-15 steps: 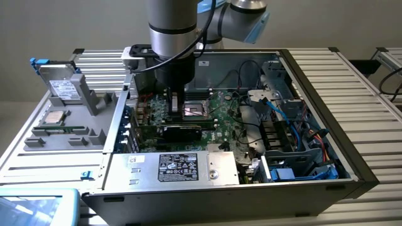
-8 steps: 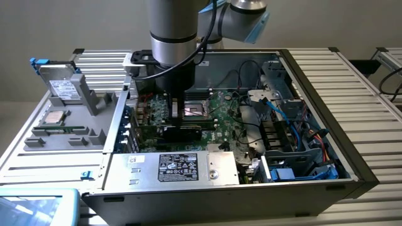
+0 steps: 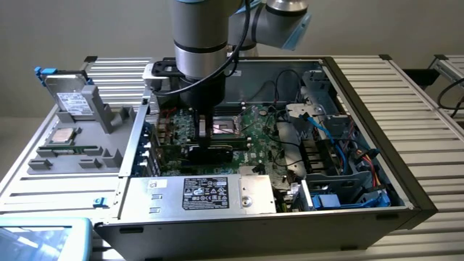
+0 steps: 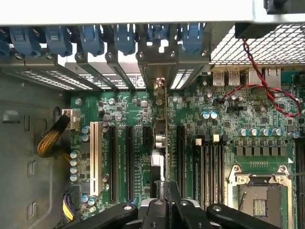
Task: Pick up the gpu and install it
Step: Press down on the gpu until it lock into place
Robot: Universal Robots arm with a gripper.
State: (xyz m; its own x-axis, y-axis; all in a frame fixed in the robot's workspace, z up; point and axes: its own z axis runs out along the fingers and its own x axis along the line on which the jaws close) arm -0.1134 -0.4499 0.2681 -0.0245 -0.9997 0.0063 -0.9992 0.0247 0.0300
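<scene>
The gpu [image 4: 162, 138] stood on edge over the motherboard [image 4: 228, 129] inside the open computer case [image 3: 406, 196], its thin green card running straight away from the gripper [image 4: 167, 200], with its silver bracket [image 4: 159, 71] up against the case's rear slot panel. The gripper's fingers were clenched on the card's near end. In the exterior view the arm [image 3: 203, 60] reached straight down into the case, the gripper [image 3: 206, 142] low over the board with the card's black cooler showing beside it. By my judgement this was the installing step, the card lined up with an expansion slot; whether it was fully seated I could not tell. Room was tight: empty black slots [image 4: 127, 162] lay close on either side, blue slot latches [image 4: 124, 38] crowded the bracket end, and the cpu socket [image 4: 259, 200] sat well apart.
</scene>
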